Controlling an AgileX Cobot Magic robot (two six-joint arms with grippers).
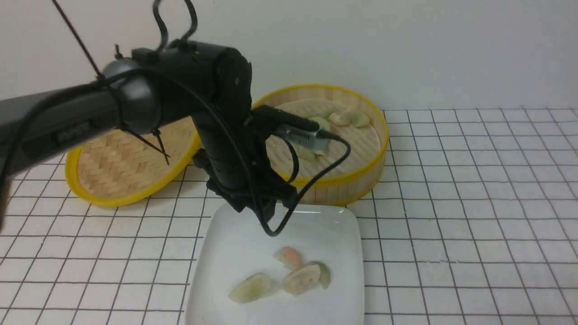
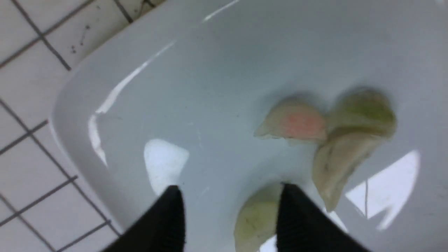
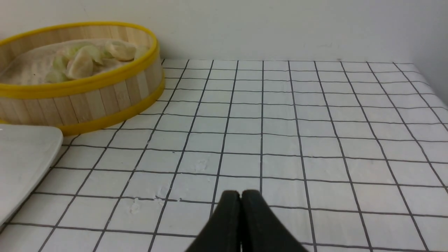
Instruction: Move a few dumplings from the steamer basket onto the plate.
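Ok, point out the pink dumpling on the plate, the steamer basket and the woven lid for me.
pink dumpling (image 1: 289,256): front view, on its orange-pink middle.
steamer basket (image 1: 347,192): front view, on its slatted front wall.
woven lid (image 1: 122,167): front view, on its woven inner face.

The front view sits raised at the near edge of the table and looks down toward the far edge. The left wrist view hangs close over the plate, facing steeply down past the left gripper. The right wrist view lies low, facing the far edge past the right gripper. All three share the plate; front and right wrist share the steamer basket
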